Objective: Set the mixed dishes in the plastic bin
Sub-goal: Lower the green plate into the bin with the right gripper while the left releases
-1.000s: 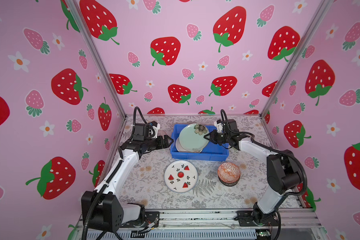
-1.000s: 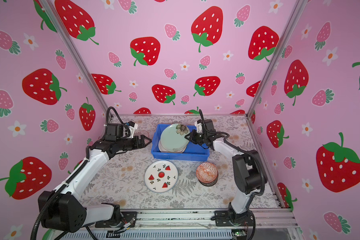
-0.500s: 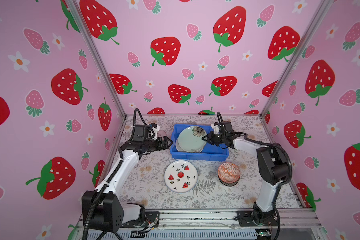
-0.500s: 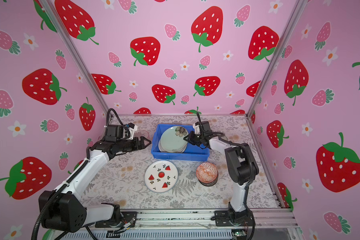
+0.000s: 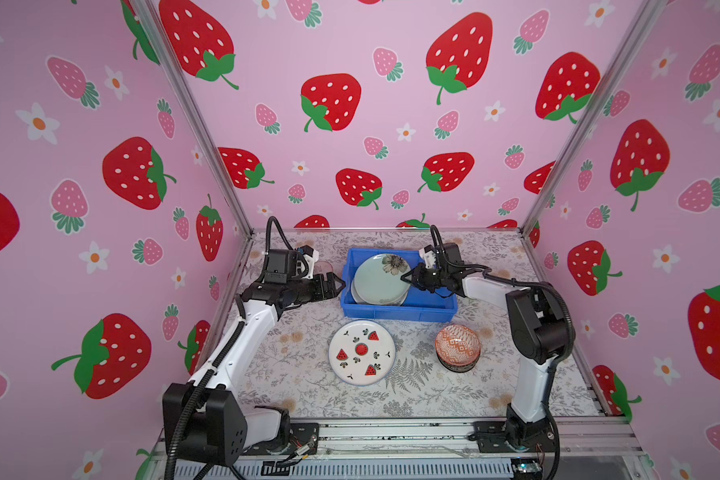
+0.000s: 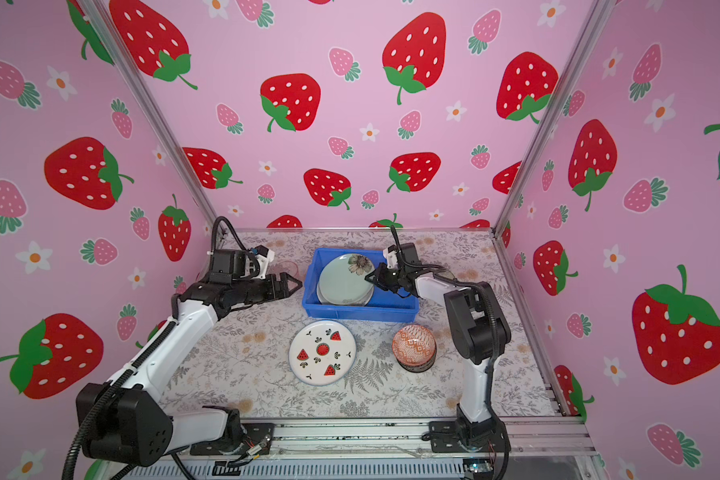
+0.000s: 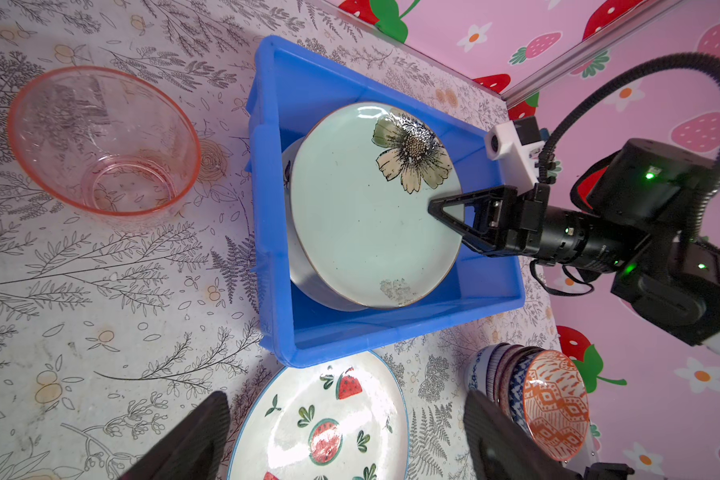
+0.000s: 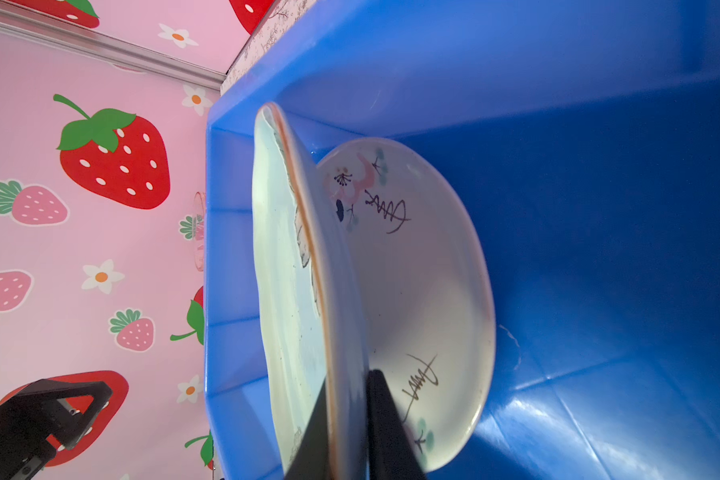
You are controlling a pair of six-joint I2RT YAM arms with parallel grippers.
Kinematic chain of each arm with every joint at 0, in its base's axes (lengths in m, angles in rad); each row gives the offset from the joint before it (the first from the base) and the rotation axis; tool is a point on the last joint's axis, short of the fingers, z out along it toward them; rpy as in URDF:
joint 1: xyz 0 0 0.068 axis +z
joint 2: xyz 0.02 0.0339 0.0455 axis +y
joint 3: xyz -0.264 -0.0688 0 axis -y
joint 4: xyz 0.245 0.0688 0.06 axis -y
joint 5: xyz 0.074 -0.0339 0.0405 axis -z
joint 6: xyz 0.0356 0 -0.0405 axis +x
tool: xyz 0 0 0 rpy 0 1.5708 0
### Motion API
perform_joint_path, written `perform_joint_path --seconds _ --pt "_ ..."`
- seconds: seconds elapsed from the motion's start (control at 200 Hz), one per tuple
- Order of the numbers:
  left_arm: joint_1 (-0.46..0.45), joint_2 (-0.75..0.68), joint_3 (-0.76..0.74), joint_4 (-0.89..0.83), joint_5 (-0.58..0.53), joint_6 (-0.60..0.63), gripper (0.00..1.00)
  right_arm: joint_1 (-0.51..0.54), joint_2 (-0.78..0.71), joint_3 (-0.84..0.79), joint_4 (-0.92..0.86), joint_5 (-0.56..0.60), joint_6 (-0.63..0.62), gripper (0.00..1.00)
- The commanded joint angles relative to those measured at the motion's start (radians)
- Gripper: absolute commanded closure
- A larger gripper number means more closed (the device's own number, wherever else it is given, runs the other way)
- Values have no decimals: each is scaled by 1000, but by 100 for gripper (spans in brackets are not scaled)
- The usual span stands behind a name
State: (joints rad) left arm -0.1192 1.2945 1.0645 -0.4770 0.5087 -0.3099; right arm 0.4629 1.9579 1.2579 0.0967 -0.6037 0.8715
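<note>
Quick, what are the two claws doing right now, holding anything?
Left gripper: open, holding nothing.
Right gripper: closed on the rim of the round mint-green glazed flower plate.

Staged robot-lab booth (strawberry-print panels (image 5: pixel 329 104) all round): aluminium frame (image 5: pixel 391 433), two rail-mounted arms (image 5: pixel 242 345).
</note>
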Motion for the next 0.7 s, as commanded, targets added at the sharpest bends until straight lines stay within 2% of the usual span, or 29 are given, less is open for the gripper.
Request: perform_joint_path --seconds 0.0,0.695 --pt "7 -6 -2 -8 28 12 10 6 -1 24 126 -59 29 100" --pt "16 7 0 -5 53 2 9 33 68 26 158 -60 47 100"
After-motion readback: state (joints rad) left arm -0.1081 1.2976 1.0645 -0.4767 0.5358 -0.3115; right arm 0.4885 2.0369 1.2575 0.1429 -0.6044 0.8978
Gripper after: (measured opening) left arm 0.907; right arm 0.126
